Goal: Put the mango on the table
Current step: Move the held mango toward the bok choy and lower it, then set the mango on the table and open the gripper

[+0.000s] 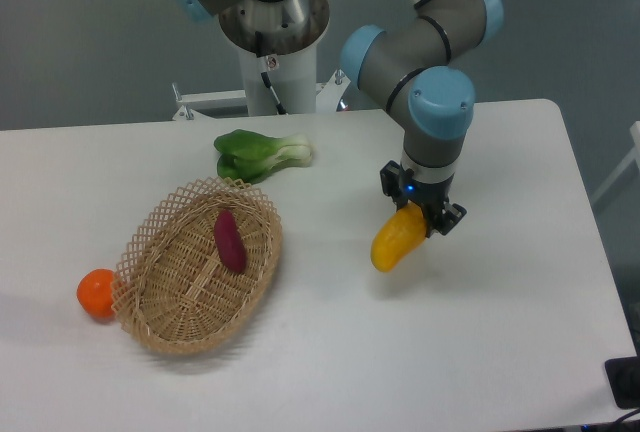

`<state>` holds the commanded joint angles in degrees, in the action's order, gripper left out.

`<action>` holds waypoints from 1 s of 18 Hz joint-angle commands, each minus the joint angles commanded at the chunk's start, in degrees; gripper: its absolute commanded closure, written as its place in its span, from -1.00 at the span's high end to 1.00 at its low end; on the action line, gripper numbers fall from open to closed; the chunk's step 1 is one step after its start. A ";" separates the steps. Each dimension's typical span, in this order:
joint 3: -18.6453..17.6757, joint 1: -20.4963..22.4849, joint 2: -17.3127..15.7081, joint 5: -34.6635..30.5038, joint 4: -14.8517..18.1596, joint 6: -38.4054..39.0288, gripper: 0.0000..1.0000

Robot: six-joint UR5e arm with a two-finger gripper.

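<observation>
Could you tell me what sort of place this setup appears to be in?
Most likely a robotics lab or test bench: an industrial-style arm on a pedestal at a plain white table, with a staged set of produce, a mango in the gripper, a wicker basket, and bare grey flooring behind.
</observation>
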<state>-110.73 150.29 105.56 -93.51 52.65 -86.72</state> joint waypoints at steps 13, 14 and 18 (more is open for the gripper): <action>-8.89 -0.35 -4.49 -0.45 0.09 -6.26 0.09; -8.89 -0.35 -4.40 -0.27 0.09 -6.27 0.34; -8.63 -0.35 -4.40 -0.10 0.00 -5.92 1.00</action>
<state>-119.36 149.94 101.16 -93.60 52.65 -92.64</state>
